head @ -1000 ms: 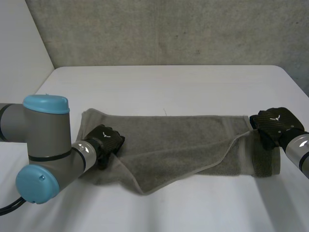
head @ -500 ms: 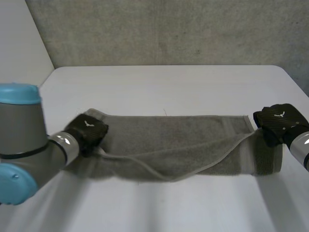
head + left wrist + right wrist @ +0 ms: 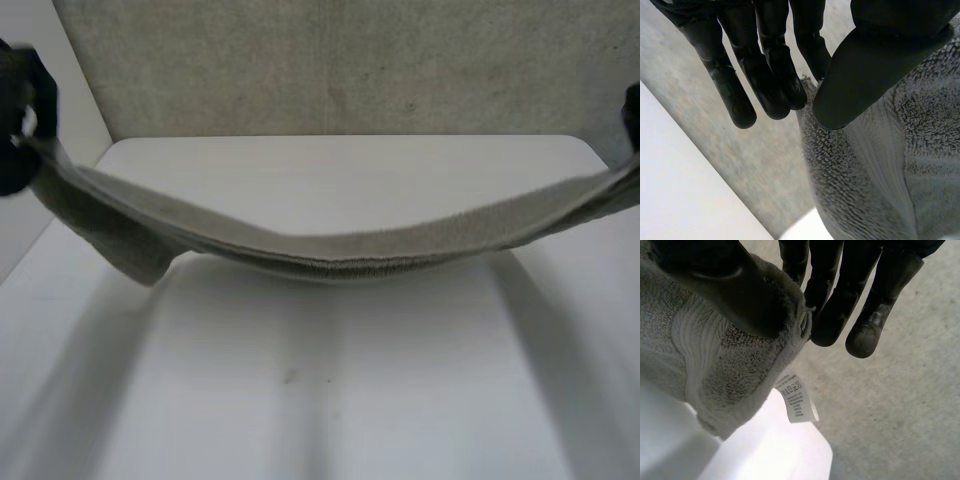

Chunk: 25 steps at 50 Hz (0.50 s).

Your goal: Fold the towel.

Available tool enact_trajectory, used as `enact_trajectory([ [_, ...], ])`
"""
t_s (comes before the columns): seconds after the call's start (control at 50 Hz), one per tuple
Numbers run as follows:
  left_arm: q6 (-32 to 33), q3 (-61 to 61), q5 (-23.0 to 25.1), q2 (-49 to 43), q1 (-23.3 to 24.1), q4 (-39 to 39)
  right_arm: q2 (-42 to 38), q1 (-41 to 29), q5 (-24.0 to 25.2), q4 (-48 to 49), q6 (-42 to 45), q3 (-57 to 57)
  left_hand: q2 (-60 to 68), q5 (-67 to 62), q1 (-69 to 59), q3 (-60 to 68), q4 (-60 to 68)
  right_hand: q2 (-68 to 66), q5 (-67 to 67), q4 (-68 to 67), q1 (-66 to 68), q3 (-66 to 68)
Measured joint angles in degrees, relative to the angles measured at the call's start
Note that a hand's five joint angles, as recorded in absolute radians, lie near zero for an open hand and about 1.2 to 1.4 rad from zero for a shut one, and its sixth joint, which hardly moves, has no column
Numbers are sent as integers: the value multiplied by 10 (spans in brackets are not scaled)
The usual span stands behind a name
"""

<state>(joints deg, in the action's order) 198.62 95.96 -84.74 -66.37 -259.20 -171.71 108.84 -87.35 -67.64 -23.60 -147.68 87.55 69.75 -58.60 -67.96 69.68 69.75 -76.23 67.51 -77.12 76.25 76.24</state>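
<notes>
The grey terry towel (image 3: pixel 330 250) hangs stretched between the two hands, sagging in its middle over the white table (image 3: pixel 330 400). The black left hand (image 3: pixel 18 90) pinches a corner of one end, its thumb (image 3: pixel 865 70) pressed on the pile against nearly straight fingers (image 3: pixel 770 75). The black right hand (image 3: pixel 633 108) nips the opposite end likewise, and a small white care label (image 3: pixel 796 399) dangles just beneath its thumb (image 3: pixel 725 285).

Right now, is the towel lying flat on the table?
No, the towel sags in midair between the left hand and right hand.
</notes>
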Motion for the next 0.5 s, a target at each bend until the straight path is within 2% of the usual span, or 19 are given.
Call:
enact_trajectory([
  [0.12, -16, -35, 2, -8, -3, 31, -33, 0, 2, -59, 1, -72, 0, 0, 0, 0, 0, 0, 0, 0, 0, 0],
  [0.24, -17, -36, 5, -71, -9, 40, -104, -6, -2, -84, 5, -98, 0, 0, 0, 0, 1, 0, 0, 0, 0, 0],
  [0.38, -17, -59, 3, -217, -7, 13, -236, -47, -15, -78, 5, -135, 0, 0, 0, 0, 1, 0, 0, 0, 0, 0],
  [0.5, -22, -152, -1, -360, 7, -14, -374, -120, -72, -54, 2, -245, 0, 0, 0, 0, 1, 0, 0, 0, 0, 0],
])
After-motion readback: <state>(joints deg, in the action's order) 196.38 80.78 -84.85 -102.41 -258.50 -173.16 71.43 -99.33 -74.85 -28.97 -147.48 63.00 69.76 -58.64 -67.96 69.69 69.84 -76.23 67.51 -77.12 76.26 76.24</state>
